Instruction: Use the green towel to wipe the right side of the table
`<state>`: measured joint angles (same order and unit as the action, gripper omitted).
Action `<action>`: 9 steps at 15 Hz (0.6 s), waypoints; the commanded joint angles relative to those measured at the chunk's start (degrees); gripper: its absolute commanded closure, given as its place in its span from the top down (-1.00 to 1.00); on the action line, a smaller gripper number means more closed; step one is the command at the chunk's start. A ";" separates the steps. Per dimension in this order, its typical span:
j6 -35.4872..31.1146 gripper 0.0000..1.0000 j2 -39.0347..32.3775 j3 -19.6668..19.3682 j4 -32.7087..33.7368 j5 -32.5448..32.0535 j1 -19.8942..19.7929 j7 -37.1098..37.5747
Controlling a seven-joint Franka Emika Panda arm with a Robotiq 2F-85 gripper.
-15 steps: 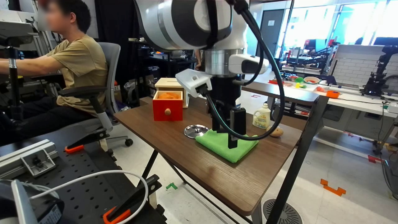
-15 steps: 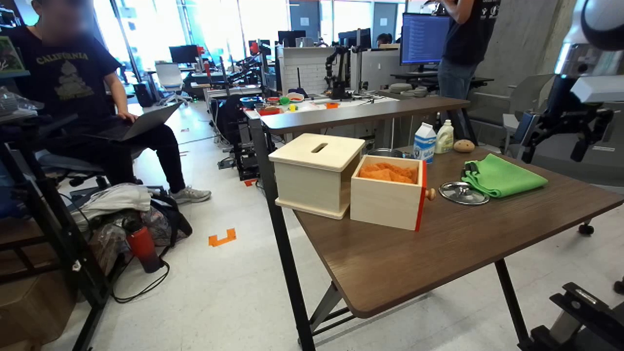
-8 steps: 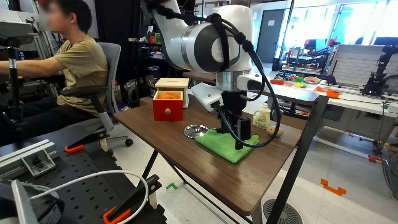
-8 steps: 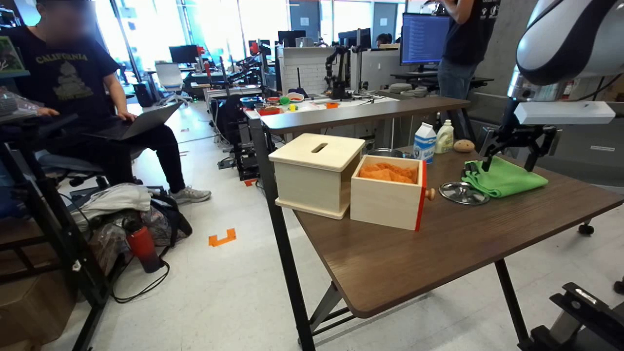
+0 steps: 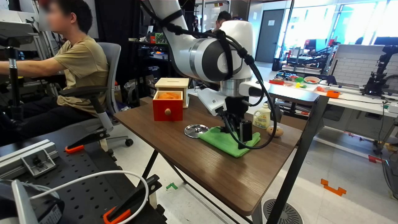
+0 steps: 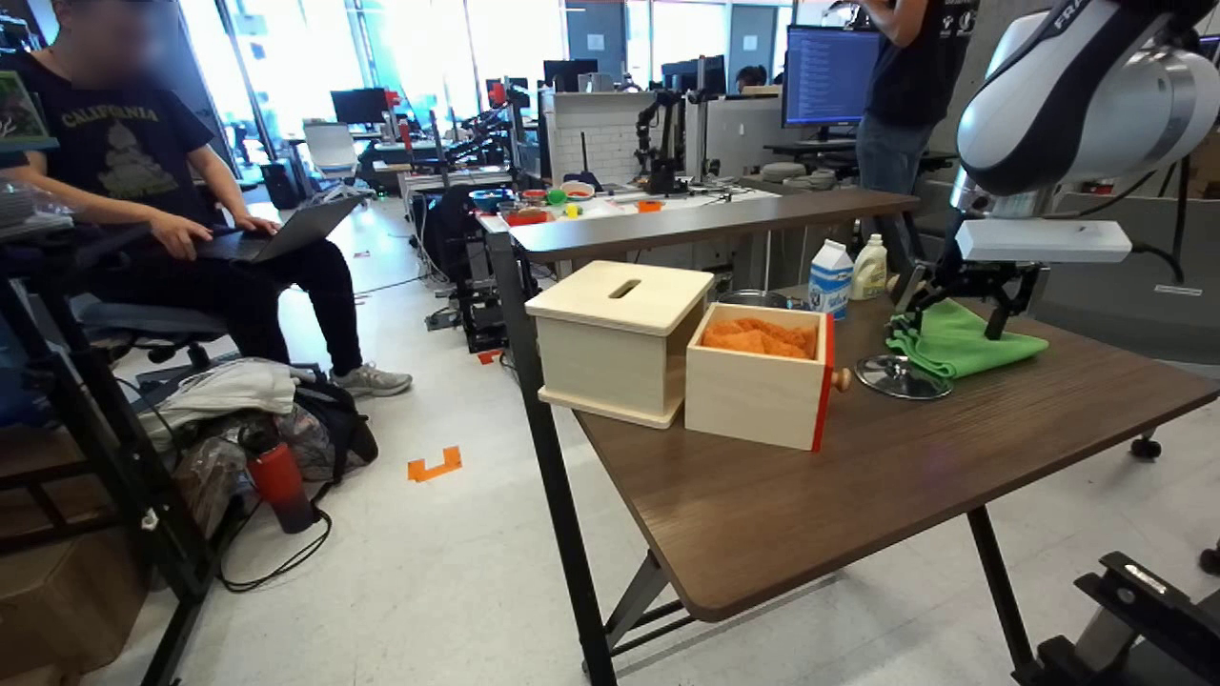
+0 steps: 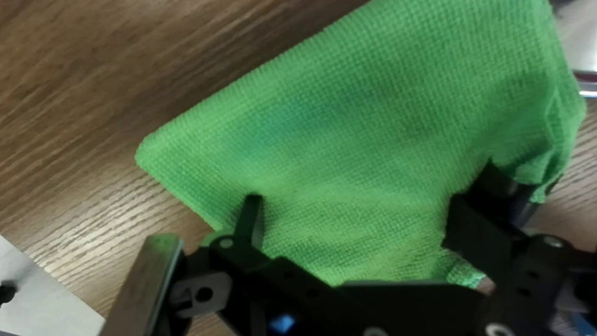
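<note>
The folded green towel [image 5: 222, 143] lies on the brown table [image 5: 174, 137]; it also shows in an exterior view [image 6: 996, 354] and fills most of the wrist view [image 7: 354, 116]. My gripper [image 7: 359, 198] is open over it, its fingers wide apart, pointing down and touching the towel, which dips and wrinkles between them. The gripper also shows low on the towel in an exterior view [image 6: 948, 329]. A small black item, unclear what, sits at the towel's edge by one finger [image 7: 475, 233]. The towel's far edge is partly hidden by the gripper.
A metal lid [image 6: 901, 377] touches the towel's edge. A wooden box [image 6: 610, 333] and a red-fronted drawer [image 6: 753, 400] with orange cloth stand at one end. A milk carton [image 6: 831, 276], yellow bottle [image 5: 262, 116], pot [image 6: 753, 298] and brown potato-like object [image 5: 275, 131] stand near the back.
My gripper has come down from above onto the towel, fingers staying apart. The towel has shifted slightly with it towards the box side and back, and the lid has moved a little.
</note>
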<state>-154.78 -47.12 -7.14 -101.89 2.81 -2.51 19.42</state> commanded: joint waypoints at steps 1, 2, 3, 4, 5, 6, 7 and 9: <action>0.92 1.00 -1.89 -1.79 1.40 0.89 0.85 0.51; -0.04 1.00 -1.92 -2.03 1.01 0.78 0.73 0.39; -0.14 1.00 -1.93 -2.40 0.72 0.72 0.58 0.37; -0.66 1.00 -1.94 -2.83 0.41 0.64 0.43 0.33; -0.59 1.00 -1.88 -3.22 0.16 0.62 0.22 0.24; -0.63 1.00 -1.85 -3.67 -0.05 0.57 0.06 0.19; -0.72 1.00 -1.82 -4.00 -0.37 0.63 -0.28 0.06; -0.66 1.00 -1.62 -4.68 -1.08 0.68 -0.80 -0.11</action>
<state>-154.78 -47.91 -10.57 -102.13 2.82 -2.77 19.69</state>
